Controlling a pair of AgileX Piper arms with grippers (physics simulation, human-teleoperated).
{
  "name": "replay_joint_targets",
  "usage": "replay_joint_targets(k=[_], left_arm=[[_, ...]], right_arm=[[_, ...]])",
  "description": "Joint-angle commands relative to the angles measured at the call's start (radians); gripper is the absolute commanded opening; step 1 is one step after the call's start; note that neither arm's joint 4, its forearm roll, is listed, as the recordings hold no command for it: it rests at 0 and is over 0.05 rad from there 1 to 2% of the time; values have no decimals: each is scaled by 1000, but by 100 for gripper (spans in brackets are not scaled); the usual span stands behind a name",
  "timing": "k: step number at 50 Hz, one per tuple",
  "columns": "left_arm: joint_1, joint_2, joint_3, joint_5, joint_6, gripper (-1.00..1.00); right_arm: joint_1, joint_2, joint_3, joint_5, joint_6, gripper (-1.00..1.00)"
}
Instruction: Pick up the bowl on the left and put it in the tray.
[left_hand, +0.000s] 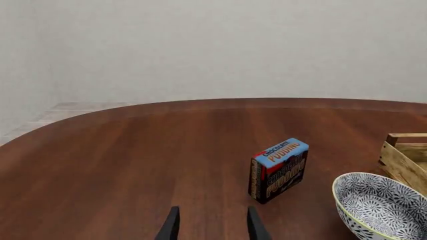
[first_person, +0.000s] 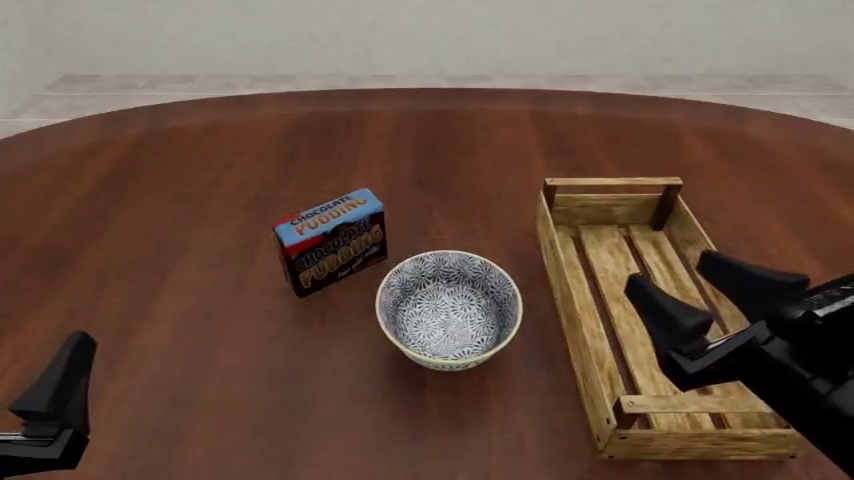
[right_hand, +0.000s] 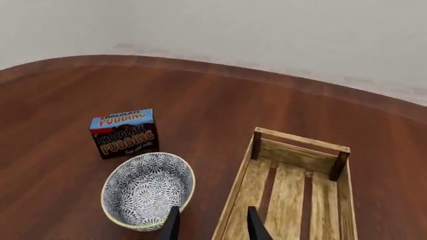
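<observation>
Bowl (first_person: 449, 309) is sitting on the tabletop (first_person: 174, 200), between the pudding box (first_person: 331, 241) and the tray (first_person: 641, 310).
Both pincers, left (left_hand: 212, 225) and right (first_person: 714, 290), are hanging open, holding nothing; a grab on the round rim might be slipping, or bumping the box.

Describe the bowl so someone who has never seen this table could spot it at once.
On the round dark-wood table, find the long slatted wooden tray on the right side in the front view. Just left of it, apart from it, stands the bowl, with the chocolate pudding box behind and to its left. It is the only round item: deep, white with dense dark blue-grey floral patterning and a pale yellowish rim.
</observation>
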Motion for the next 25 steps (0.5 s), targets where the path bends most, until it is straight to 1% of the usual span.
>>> replay_joint_targets(k=[1,9,25], left_arm=[[0,0,0,0,0,100],[0,0,0,0,0,100],[0,0,0,0,0,100]], right_arm=[[37,71,-49,1,6,100],[37,142,-67,-28,15,100],[41,252,-149,-36,24,100]])
